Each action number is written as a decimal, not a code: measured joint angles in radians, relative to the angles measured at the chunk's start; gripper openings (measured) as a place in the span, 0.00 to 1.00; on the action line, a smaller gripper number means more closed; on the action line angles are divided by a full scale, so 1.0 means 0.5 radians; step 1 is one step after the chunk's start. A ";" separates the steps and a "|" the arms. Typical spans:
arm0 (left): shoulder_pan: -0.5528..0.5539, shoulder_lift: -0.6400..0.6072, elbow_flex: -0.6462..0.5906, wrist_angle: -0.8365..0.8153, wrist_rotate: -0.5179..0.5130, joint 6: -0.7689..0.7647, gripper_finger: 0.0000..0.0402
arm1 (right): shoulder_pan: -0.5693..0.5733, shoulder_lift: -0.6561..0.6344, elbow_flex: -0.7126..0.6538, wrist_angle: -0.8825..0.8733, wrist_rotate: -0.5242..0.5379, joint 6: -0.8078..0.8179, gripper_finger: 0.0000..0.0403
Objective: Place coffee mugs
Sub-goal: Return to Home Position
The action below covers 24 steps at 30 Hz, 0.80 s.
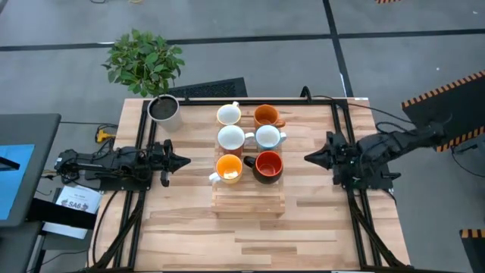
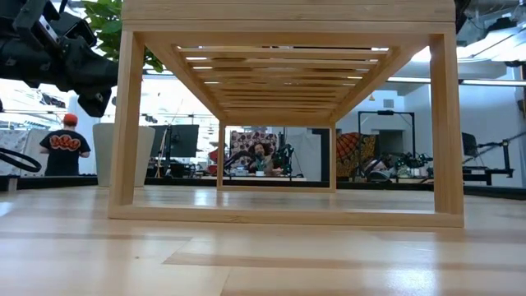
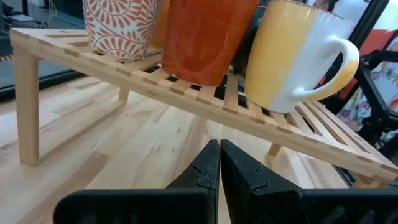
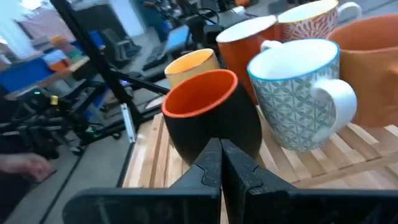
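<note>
Looks like you're basically done: all six coffee mugs (image 1: 231,138) are up on the wooden shelf (image 1: 248,203) mid-table, two columns of three, no mug off it. Your left gripper (image 1: 180,160) sits low just off the shelf's left side and the right gripper (image 1: 311,158) off its right. Both point inward, pinched closed, holding nothing. Only parking the arms is left, I'd say.
</note>
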 joint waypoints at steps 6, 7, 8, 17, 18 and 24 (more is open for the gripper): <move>0.000 0.000 0.001 0.000 0.001 0.000 0.00 | -0.427 -0.282 -0.316 0.172 -0.457 -0.143 0.05; 0.000 0.000 0.000 0.000 0.001 0.000 0.00 | -0.479 -0.334 -0.360 0.167 -0.491 -0.162 0.05; 0.000 0.000 0.001 0.000 0.001 0.000 0.00 | -0.523 -0.394 -0.404 0.168 -0.510 -0.180 0.05; 0.000 0.000 0.001 0.000 0.002 0.001 0.00 | -0.627 -0.983 -0.866 0.353 -0.551 -0.236 0.05; 0.000 0.000 0.001 0.000 0.002 0.001 0.00 | -0.627 -1.043 -0.912 0.373 -0.555 -0.236 0.05; 0.000 0.000 0.001 0.000 0.002 0.001 0.00 | -0.625 -1.101 -1.069 0.448 -0.605 -0.339 0.05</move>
